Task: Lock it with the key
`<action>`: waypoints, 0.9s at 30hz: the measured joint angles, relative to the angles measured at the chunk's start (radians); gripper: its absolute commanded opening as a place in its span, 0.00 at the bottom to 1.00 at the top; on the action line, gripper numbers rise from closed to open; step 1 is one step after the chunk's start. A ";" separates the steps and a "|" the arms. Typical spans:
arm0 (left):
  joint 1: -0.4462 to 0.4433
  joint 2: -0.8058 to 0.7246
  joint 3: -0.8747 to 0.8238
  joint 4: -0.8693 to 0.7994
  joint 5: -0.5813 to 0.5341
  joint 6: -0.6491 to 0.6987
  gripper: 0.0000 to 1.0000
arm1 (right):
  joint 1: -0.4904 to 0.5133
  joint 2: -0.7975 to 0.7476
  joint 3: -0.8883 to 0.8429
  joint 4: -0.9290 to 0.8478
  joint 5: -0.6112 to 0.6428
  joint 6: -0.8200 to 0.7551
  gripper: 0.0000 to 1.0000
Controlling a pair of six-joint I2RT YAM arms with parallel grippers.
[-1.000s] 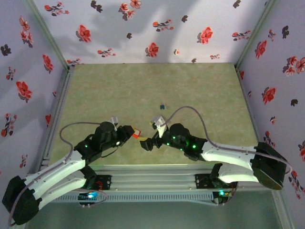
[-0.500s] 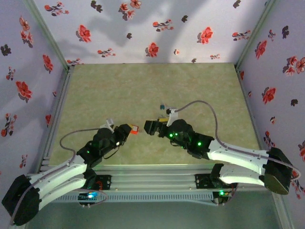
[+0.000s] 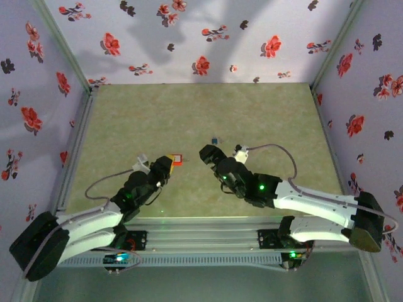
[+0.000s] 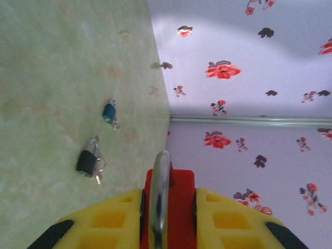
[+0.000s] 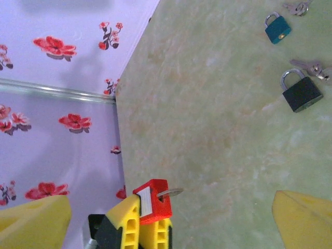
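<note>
My left gripper is shut on a red padlock, holding it above the green mat. The padlock's red body sits between the yellow fingers. In the right wrist view a short silvery metal piece juts from the red padlock; I cannot tell whether it is the key or the shackle. My right gripper stands open just right of the padlock, apart from it, its yellow fingers spread wide with nothing between them.
A black padlock with small silvery keys lies on the mat, and a blue padlock with its own keys lies beyond it. Both show in the left wrist view too: black padlock, blue padlock. Flowered walls close three sides.
Both grippers have moved away from the near edge. The left carried the red padlock along; the right, close to the padlock a second ago, has drawn off to its right.
</note>
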 measured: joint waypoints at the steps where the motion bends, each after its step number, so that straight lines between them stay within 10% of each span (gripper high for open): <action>1: -0.003 0.024 0.000 0.031 -0.005 -0.006 0.00 | 0.002 0.010 0.002 0.000 0.008 0.020 0.99; 27: -0.062 0.312 0.029 0.371 -0.011 -0.089 0.00 | 0.004 0.212 0.039 0.115 0.000 0.158 0.62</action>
